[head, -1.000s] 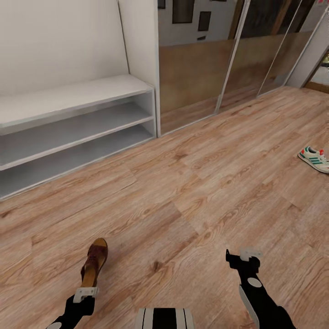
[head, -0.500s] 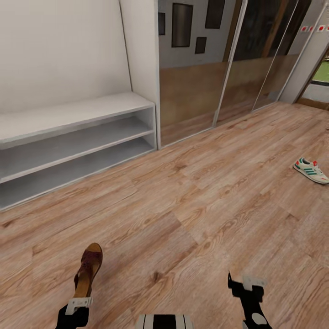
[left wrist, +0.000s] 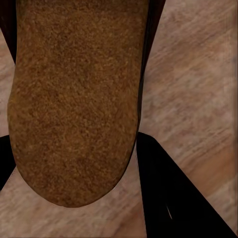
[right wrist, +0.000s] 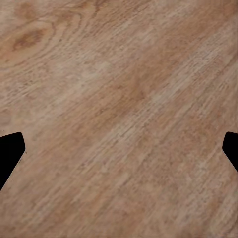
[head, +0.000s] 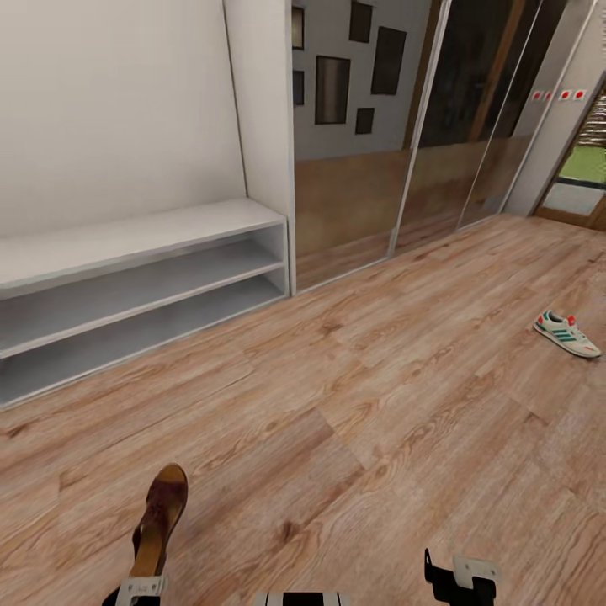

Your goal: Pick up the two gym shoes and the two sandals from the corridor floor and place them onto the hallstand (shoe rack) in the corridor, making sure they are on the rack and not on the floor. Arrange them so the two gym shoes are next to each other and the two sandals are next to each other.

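One dark-brown sandal (head: 160,515) with a tan footbed sits at the bottom left of the head view, heel end in my left gripper (head: 141,582). In the left wrist view the sandal's tan surface (left wrist: 74,99) spans the gap between the two black fingers (left wrist: 168,188), which press on its edges. A white gym shoe (head: 566,333) with teal stripes lies on the corridor floor (head: 379,404) far right. My right gripper (head: 459,574) hangs open over bare planks (right wrist: 121,144). The white hallstand (head: 126,244) stands at the left, its shelves bare.
Mirrored sliding doors (head: 421,143) line the back wall to the right of the hallstand. A white wall panel (head: 261,109) rises at the rack's right end. A doorway (head: 581,177) opens at the far right.
The head camera has tilted up, so the whole picture slid down and both arms sank towards the bottom edge. The sandal stays in the left gripper.
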You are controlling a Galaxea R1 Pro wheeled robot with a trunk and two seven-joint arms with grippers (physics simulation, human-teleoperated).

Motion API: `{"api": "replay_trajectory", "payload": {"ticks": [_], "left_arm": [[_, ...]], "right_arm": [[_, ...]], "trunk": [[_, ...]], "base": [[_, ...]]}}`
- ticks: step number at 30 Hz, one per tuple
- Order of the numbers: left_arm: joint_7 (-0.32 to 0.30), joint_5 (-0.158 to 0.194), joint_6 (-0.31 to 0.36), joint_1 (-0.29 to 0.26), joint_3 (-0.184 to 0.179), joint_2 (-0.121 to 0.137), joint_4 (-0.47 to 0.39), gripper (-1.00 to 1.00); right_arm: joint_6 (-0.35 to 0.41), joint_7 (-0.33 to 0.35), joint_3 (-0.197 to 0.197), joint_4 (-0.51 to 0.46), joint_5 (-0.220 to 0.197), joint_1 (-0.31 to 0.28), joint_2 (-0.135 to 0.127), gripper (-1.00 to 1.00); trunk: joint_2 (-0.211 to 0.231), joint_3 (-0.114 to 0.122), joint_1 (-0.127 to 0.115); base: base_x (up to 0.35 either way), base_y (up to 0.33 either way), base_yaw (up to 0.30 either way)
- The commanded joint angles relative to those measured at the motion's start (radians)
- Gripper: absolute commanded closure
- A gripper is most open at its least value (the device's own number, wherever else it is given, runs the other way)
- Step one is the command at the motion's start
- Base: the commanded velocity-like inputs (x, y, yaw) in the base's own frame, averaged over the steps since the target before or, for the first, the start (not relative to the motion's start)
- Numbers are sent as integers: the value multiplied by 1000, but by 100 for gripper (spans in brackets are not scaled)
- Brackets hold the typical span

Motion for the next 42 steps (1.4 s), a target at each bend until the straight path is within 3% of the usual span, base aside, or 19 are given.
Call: {"api": "replay_trajectory", "payload": {"ticks": [1, 19, 42], "left_arm": [[-5, -14, -4, 0, 9, -1, 2, 100], [-5, -14, -6, 2, 10, -2, 5, 100], [-5, -14, -5, 2, 10, -2, 6, 100]], "right_arm": [[-4, 1, -5, 2, 1, 0, 0, -100], [-2, 1, -5, 12, 0, 0, 3, -100], [-3, 1, -5, 13, -1, 0, 4, -100]], "trunk": [[0, 5, -1], [4, 90, -9], [165, 148, -97]], "base": [[0, 0, 0], [0, 0, 0], [0, 0, -152]]}}
